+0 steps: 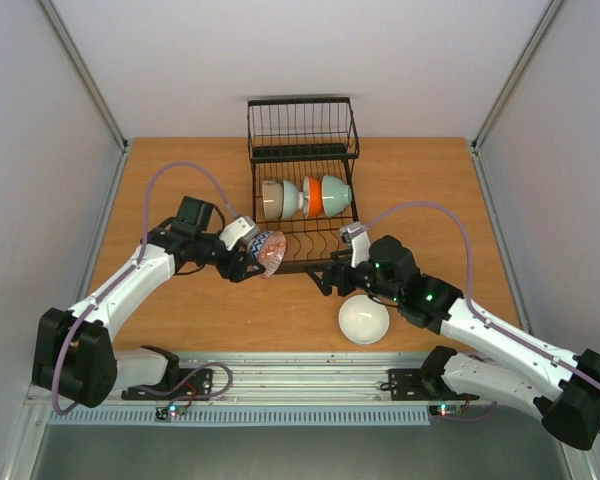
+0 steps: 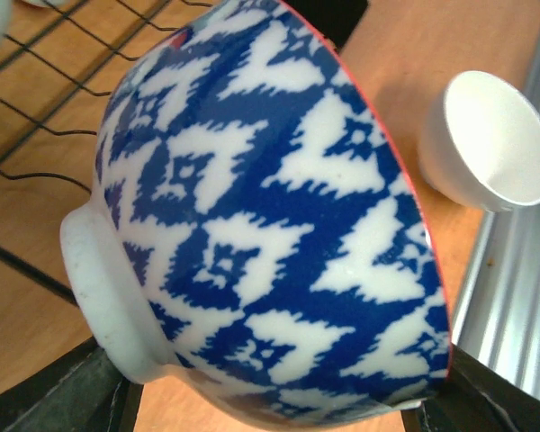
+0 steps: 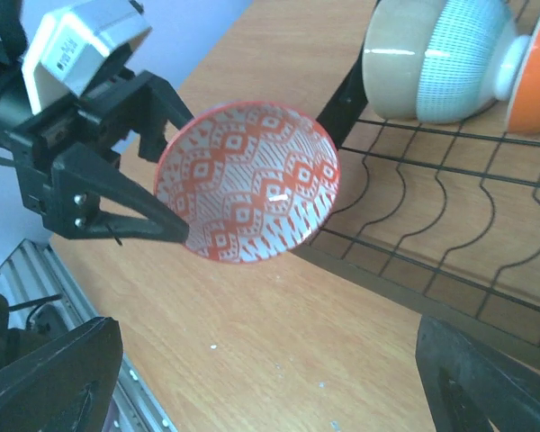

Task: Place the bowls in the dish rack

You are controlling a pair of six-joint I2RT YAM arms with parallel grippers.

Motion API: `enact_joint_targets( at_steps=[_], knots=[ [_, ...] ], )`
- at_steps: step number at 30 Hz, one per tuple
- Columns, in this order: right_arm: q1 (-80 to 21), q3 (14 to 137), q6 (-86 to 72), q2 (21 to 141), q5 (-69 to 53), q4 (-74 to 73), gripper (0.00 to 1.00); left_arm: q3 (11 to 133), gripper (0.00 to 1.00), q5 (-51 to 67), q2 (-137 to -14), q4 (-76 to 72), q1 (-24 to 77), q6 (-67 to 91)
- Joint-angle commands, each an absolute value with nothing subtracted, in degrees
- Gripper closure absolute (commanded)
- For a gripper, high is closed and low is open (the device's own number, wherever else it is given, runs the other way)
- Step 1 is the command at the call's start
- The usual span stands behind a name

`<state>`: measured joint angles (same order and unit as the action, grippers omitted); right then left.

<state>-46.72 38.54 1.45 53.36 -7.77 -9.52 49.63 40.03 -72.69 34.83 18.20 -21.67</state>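
My left gripper (image 1: 252,250) is shut on a patterned bowl (image 1: 271,252), holding it on its side well above the table at the front left corner of the dish rack (image 1: 302,120). The patterned bowl (image 2: 270,225) is blue and white outside and fills the left wrist view; its orange-and-white inside (image 3: 252,180) faces the right wrist camera. My right gripper (image 1: 338,280) hangs open and empty near the rack's front edge. A white bowl (image 1: 364,320) sits upright on the table under the right arm. Four bowls stand on edge in the rack: cream, light blue, orange (image 1: 312,196), mint (image 1: 335,194).
The black wire rack's flat tray (image 3: 450,270) lies right of the held bowl, its taller basket at the far end. A metal rail (image 1: 300,385) runs along the table's near edge. Grey walls close in both sides.
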Motion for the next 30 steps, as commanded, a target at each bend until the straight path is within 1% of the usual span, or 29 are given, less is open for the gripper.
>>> enact_joint_targets(
  at_steps=[1,9,13,16,20,27,30],
  knots=[
    [-47.04,37.24,1.74,49.82,-3.76,-12.87,0.09,55.0,1.0,32.23,-71.67,29.07,21.49,-19.79],
    [-47.07,35.77,0.75,47.57,-3.03,-12.71,0.09,63.97,1.0,22.24,-75.7,33.77,28.31,-22.98],
    [-47.02,34.4,0.53,44.21,-1.58,-12.8,0.09,65.7,1.0,14.42,-76.98,33.93,32.42,-28.41],
    [-47.02,33.29,0.68,40.53,-0.7,-13.39,0.09,64.61,1.0,10.06,-77.09,30.99,33.92,-33.55],
    [-47.03,32.64,0.55,36.31,2.1,-15.99,0.09,60.41,0.99,6.29,-76.03,22.81,35.47,-41.44],
    [-47.1,31.84,0.09,32.75,3.77,-18.65,0.09,59.94,0.99,0.77,-82.59,13.96,37.43,-51.65],
    [-47.07,31.5,-2.07,31.06,4.35,-19.3,0.09,62.24,1.0,0.18,-85.75,14.78,37.54,-53.73]
  ],
)
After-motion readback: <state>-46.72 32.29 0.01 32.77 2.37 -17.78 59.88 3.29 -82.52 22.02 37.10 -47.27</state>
